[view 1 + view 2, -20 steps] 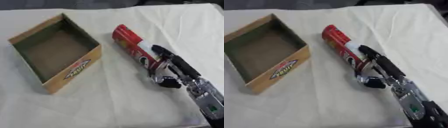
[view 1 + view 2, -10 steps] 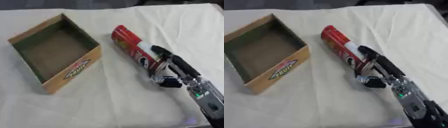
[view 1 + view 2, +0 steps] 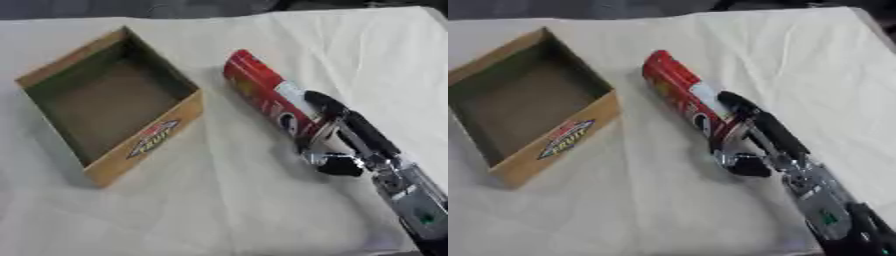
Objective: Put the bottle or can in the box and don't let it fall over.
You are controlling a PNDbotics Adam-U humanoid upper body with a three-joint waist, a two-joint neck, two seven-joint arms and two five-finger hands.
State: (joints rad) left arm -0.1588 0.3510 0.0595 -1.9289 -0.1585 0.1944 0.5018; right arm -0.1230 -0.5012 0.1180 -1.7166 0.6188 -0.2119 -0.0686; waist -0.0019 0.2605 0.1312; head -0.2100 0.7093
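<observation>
A tall red can point(image 3: 262, 92) with a white band lies on its side on the white cloth, right of the box, its top pointing to the near right. My right hand point(image 3: 346, 137) reaches in from the lower right and wraps the can's near end: fingers lie along its right side and the thumb curls under its left side. The open cardboard box point(image 3: 153, 140) stands at the left, empty, with a printed logo on its near wall. My left hand shows in neither view.
A white wrinkled cloth point(image 3: 219, 210) covers the table. Its far edge meets a dark background along the top. Bare cloth lies between the box and the can and in front of both.
My right hand has stayed almost in place at the can's near end. The can and the box lie where they were.
</observation>
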